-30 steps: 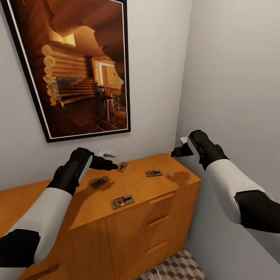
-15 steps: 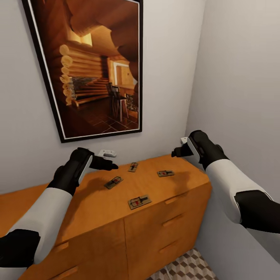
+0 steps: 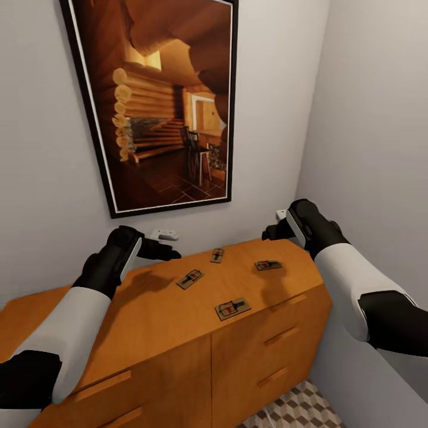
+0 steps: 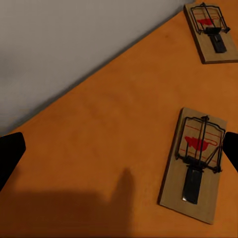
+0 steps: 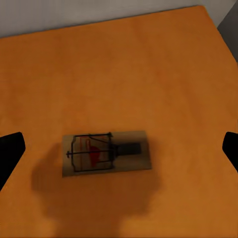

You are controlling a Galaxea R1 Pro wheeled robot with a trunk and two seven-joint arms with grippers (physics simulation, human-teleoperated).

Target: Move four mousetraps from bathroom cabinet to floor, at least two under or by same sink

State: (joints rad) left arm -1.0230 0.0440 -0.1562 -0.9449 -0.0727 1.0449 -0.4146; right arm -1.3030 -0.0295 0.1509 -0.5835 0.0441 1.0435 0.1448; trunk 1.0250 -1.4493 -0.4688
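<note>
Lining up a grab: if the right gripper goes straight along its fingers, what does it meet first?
Most likely the mousetrap lying flat on the cabinet top; it sits between the right gripper fingertips' line, though depth is unclear.

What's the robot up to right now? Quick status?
Left gripper and right gripper open, empty, above the cabinet. Four mousetraps on the cabinet top, none picked up. Nothing in the way.

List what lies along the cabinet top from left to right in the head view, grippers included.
left gripper → mousetrap nearest it → mousetrap by the wall → front mousetrap → right-hand mousetrap, with the right gripper above it.
</note>
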